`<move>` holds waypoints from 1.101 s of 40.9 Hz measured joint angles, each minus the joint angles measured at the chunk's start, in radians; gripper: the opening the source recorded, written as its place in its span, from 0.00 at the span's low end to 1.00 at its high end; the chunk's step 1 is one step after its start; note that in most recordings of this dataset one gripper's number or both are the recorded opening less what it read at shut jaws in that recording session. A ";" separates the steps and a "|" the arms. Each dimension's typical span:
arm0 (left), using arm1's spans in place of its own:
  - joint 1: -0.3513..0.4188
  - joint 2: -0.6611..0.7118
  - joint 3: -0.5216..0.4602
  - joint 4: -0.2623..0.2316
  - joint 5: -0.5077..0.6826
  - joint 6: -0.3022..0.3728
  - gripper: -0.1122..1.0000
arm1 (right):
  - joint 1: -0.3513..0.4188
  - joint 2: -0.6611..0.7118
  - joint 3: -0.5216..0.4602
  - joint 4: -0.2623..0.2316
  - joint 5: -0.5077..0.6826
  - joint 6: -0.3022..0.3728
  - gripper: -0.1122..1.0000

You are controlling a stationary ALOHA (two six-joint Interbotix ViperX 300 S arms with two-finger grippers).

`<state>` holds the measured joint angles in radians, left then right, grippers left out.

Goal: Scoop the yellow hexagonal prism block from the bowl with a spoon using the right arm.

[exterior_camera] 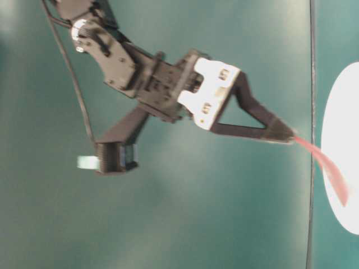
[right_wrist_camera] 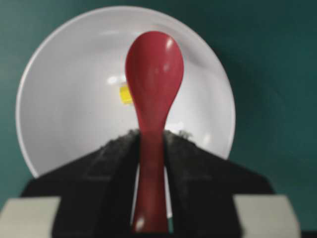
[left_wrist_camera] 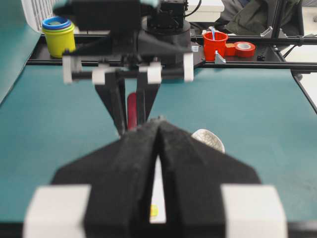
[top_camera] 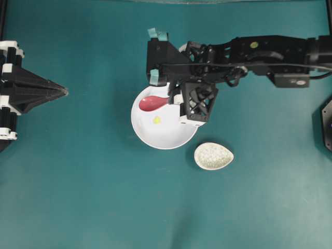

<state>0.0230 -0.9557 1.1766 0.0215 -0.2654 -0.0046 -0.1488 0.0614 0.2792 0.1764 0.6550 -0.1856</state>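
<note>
**Right arm holds a pink-red spoon over a white bowl**

A teal bench (top_camera: 78, 197) seen from above. The right arm's fingers (right_wrist_camera: 151, 144) are clamped on the handle of a glossy pink-red spoon (right_wrist_camera: 153, 84). The spoon's oval scoop hangs over the upper part of a large white bowl (top_camera: 150, 136). A tiny yellow block (top_camera: 156, 120) lies on the bowl's floor, just beside the scoop and apart from it; in the right wrist view it peeks out at the scoop's left edge. A small speckled beige dish (top_camera: 213, 155) sits on the bench near the bowl's lower right rim. The left arm's fingers (top_camera: 63, 92) rest at the far left, well apart from the bowl, closed together to a point and holding nothing.
</note>
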 measured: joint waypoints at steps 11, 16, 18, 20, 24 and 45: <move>0.000 0.000 0.000 0.000 0.002 0.000 0.09 | 0.003 -0.057 0.017 0.000 0.121 0.008 0.31; 0.000 0.000 0.000 0.000 0.002 0.000 0.09 | 0.005 -0.072 0.043 0.000 0.155 0.031 0.31; 0.000 0.000 0.000 0.000 0.000 0.000 0.09 | 0.005 -0.080 0.055 -0.002 0.158 0.043 0.31; 0.000 0.000 0.000 0.000 0.002 0.000 0.09 | 0.006 -0.086 0.066 0.000 0.160 0.051 0.31; 0.000 0.000 0.000 0.002 0.002 0.000 0.09 | 0.008 -0.091 0.084 -0.002 0.161 0.060 0.31; 0.000 0.000 0.000 0.000 -0.009 0.000 0.09 | 0.031 -0.034 0.107 0.005 0.121 0.063 0.31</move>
<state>0.0230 -0.9557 1.1766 0.0215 -0.2746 -0.0046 -0.1181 0.0276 0.3866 0.1810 0.7762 -0.1227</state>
